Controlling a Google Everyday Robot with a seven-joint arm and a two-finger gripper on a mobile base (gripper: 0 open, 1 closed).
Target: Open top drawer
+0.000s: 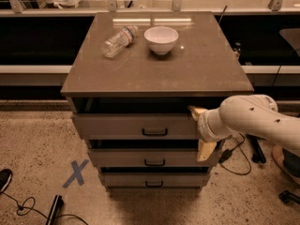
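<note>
The top drawer is the widest of three grey drawers under the brown cabinet top, with a small black handle at its centre. It stands slightly pulled out, with a dark gap above its front. My gripper is at the right end of this drawer's front, on a white arm coming in from the right. Its yellowish fingers are spread apart: the upper fingertip is at the drawer's top edge and the lower one hangs below the front. It is well to the right of the handle.
Two narrower drawers, the middle and the bottom, sit below. A white bowl and a lying plastic bottle rest on the cabinet top. A blue tape X and cables are on the floor at left, and a cable at right.
</note>
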